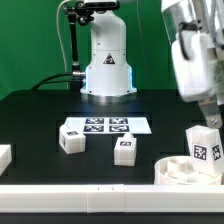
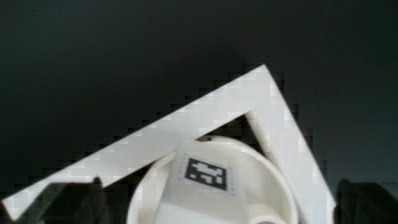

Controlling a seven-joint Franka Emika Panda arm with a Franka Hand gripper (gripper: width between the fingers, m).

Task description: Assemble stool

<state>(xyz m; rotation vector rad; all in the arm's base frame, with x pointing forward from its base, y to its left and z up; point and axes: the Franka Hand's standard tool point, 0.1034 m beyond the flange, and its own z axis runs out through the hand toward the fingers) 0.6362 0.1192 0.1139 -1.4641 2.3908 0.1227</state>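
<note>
At the counter's (image 1: pixel 40 120) near corner, on the exterior view's right, a leg (image 1: pixel 205 148) stood upright at the seat (image 1: pixel 176 173); the hand (image 1: pixel 210 117) hung just above it, jaws wide, holding nothing.

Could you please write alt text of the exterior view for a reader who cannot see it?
At the exterior view's right, the gripper is right over an upright leg that stands at the round seat disc on a black table; it does not grip the leg. A second leg and a third leg lie in front of the marker board.
</note>
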